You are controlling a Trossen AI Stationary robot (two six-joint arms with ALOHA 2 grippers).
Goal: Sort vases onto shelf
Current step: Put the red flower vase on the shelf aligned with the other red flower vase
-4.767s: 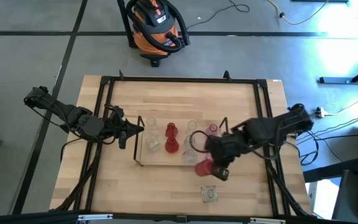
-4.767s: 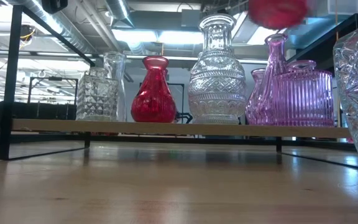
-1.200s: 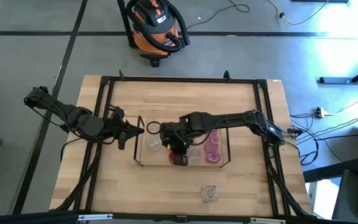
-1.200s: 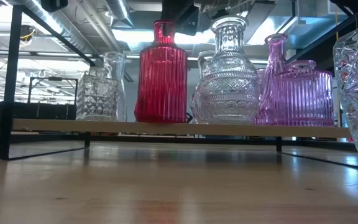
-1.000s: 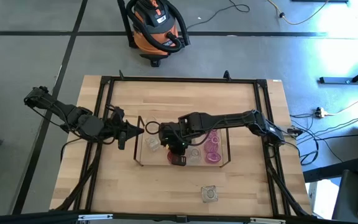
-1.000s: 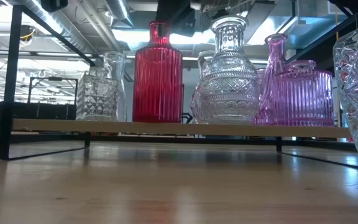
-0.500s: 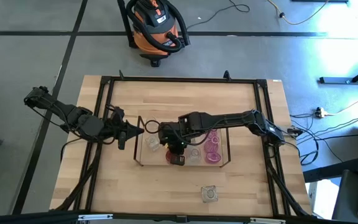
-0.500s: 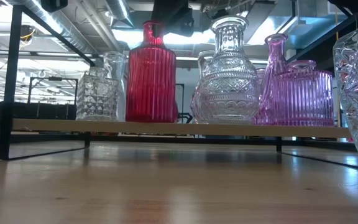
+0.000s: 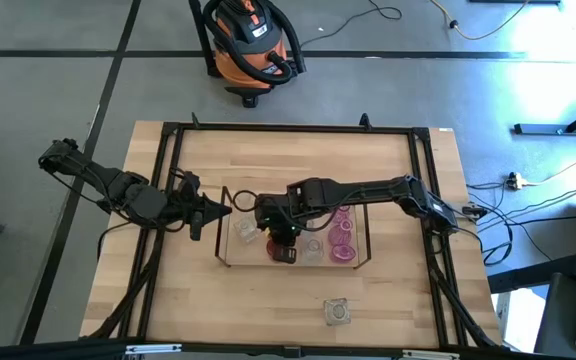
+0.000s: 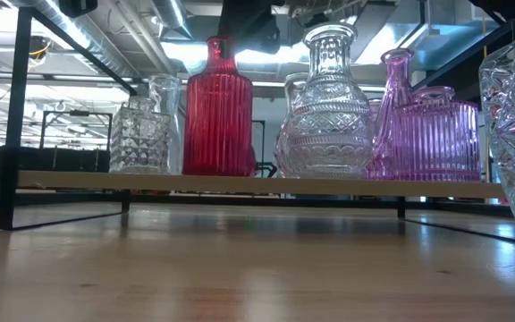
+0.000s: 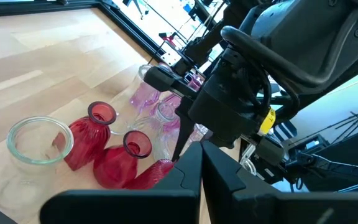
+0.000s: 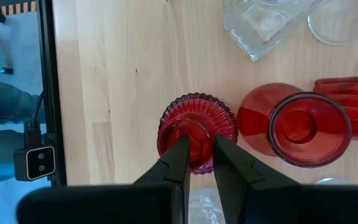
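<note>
Right gripper (image 12: 196,163) pinches the neck of the red ribbed bottle (image 10: 217,112) on the shelf (image 10: 240,185).

High view: the right arm spans the frame centre, its claw over the rack's left-centre; the left gripper (image 9: 220,208), closed and empty, waits at centre left. Low view: the bottle stands upright, long axis vertical, mouth up, left of centre between a clear square jar (image 10: 139,136) and a clear cut-glass vase (image 10: 326,107); a second ago it stood slightly further right. Right wrist view: the fingers, narrowly parted, clamp the bottle's neck from above, beside a red round vase (image 12: 294,126).
</note>
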